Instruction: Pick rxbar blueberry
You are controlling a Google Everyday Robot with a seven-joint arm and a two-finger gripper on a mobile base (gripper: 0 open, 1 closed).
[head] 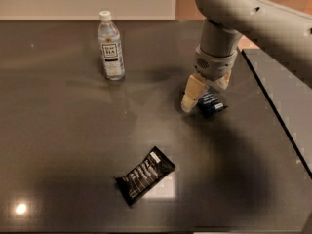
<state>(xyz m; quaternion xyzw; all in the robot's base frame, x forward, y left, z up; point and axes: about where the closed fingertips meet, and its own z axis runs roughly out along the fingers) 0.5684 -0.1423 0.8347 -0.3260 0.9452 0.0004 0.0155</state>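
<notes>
— Where is the gripper?
— The gripper [205, 97] hangs low over the right half of the dark table [58, 130], at the end of the grey arm [253, 18]. Its cream fingers [191, 95] are spread apart.
— And the rxbar blueberry?
— The rxbar blueberry [212, 104] lies flat under the gripper, just right of the nearer finger. Whether they touch cannot be told.
— What else is on the table?
— A black wrapper bar [145, 174] with white text lies at an angle toward the front, well apart. A clear water bottle [110, 47] with a white cap stands upright at the back left.
</notes>
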